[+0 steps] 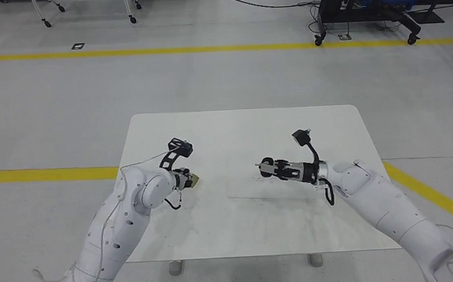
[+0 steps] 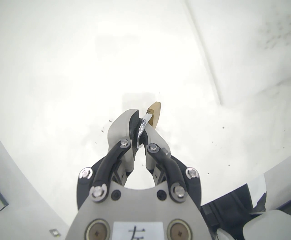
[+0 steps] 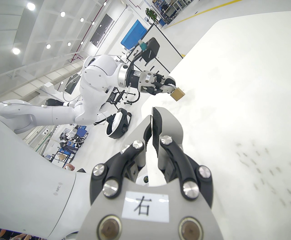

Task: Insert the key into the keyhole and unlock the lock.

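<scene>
Over the left half of the white table (image 1: pixel 241 132), the left gripper (image 2: pixel 142 120) is clenched on the padlock (image 2: pixel 155 114). Its ribbed pads (image 2: pixel 134 126) pinch the silver shackle (image 2: pixel 142 127), and the brass body projects beyond the fingertips, tilted, towards the table's centre. Seen from the right wrist view, the brass body hangs just past the left fingers above the tabletop. Whether it touches the surface cannot be determined.

Over the middle of the table, slightly towards the right side, the right gripper (image 1: pixel 265 168) lies roughly level and points at the padlock. Its jaws are pressed together. In the top view a thin metal blade, the key (image 1: pixel 257 168), sticks out from the tip towards the lock. The right wrist view shows the black pads meeting edge to edge, so the key itself is hidden between them there.

Key and padlock are well apart, with bare tabletop between the two grippers. The key is not in the keyhole, and the keyhole cannot be made out in any view. The two grippers face each other along roughly one line across the table.
</scene>
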Robot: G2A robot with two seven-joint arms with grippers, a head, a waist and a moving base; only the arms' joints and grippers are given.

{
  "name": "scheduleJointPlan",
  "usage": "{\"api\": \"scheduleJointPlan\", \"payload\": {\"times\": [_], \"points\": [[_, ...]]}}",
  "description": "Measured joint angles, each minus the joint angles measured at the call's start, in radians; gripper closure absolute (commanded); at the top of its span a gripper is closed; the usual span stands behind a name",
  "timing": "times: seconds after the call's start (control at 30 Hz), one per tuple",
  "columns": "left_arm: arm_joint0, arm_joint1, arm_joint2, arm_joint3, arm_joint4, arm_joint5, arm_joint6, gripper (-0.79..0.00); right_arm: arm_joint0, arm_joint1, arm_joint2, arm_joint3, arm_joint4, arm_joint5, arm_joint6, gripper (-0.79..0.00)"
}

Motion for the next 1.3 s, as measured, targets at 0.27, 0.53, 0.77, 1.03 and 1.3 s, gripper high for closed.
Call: {"api": "scheduleJointPlan", "payload": {"times": [0.27,0.53,0.77,1.03,1.3], "points": [[0.141,0.004,-0.149,-0.003,-0.301,-0.077,0.398,0.000,0.000,0.000,0.000,0.000,0.000,0.000,0.000,0.000],[0.157,0.002,-0.154,-0.007,-0.285,-0.107,0.425,0.000,-0.001,0.000,0.000,-0.001,0.000,0.001,-0.001,0.000],[0.198,-0.016,-0.222,0.086,-0.834,-0.269,0.528,0.000,-0.005,-0.039,-0.026,0.008,-0.015,0.106,-0.108,0.000],[0.129,-0.036,-0.179,0.246,-1.309,-0.311,0.302,0.000,0.068,-0.110,-0.061,0.087,0.005,0.139,-0.214,0.000],[0.056,-0.052,-0.111,0.381,-1.409,-0.359,0.171,0.000,0.140,-0.190,-0.102,0.202,0.015,0.130,-0.278,0.000]]}}
